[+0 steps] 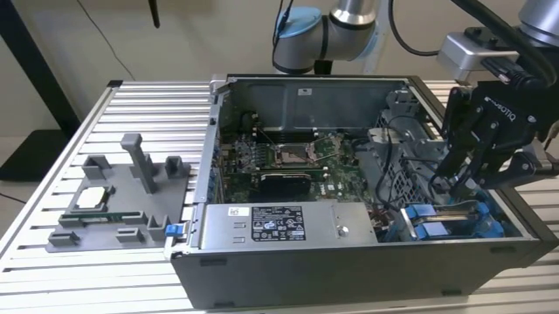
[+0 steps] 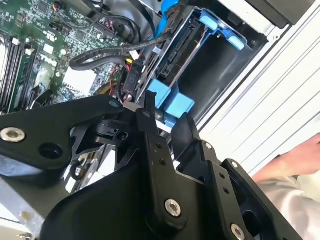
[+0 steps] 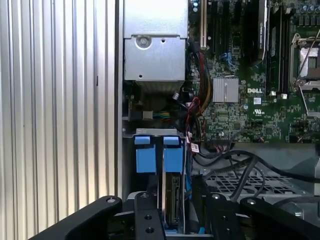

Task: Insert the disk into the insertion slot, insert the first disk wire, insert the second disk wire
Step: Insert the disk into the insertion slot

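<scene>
Ribbed aluminium table (image 1: 52, 261) carries everything I see from the exterior view: one open computer case (image 1: 349, 275) and, toward that view's left, one grey fixture tray (image 1: 114, 196) with one processor (image 1: 91, 196) and one memory stick (image 1: 101, 217) lying on it. Inside the case I count one motherboard (image 1: 288, 157) and one silver power-supply box (image 1: 288, 224). One gripper (image 1: 467, 186) hangs over the case's corner toward the exterior view's right, its jaws standing apart on either side of the drive without touching it. The single disk (image 3: 172, 200) stands on edge in the insertion slot (image 2: 225, 70), seated between two blue tabs (image 3: 145, 155). Several black cables (image 2: 100, 55) loop loose just beside the disk's connector end, crowding the way in, and I cannot tell whether any is plugged. One bundle of red and coloured wires (image 3: 192, 110) runs from the power supply. One person's hand (image 2: 295, 162) rests beyond the case wall.
</scene>
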Action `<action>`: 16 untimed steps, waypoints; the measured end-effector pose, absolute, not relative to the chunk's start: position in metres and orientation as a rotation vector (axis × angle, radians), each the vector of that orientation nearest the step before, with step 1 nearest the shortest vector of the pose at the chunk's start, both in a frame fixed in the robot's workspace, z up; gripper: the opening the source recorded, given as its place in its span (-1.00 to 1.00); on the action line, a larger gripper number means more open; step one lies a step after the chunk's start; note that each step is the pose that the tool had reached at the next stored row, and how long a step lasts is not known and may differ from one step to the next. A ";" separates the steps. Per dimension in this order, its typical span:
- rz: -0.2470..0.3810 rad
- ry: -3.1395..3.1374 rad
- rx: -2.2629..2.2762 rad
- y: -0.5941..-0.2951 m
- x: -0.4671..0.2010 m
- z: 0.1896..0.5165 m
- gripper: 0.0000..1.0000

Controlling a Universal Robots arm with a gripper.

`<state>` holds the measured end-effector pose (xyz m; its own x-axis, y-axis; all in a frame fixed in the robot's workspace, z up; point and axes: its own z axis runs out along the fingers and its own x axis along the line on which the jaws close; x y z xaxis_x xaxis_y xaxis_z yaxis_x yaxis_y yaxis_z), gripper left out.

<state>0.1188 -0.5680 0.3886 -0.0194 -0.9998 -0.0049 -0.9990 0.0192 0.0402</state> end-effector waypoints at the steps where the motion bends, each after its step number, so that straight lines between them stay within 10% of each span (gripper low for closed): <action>1: -0.050 -2.225 2.182 -0.568 0.119 0.389 1.00; 16: -0.096 -2.296 2.259 -0.565 0.118 0.389 1.00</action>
<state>0.1176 -0.5653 0.3889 -0.0153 -0.9949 -0.0992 -0.9998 0.0168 -0.0142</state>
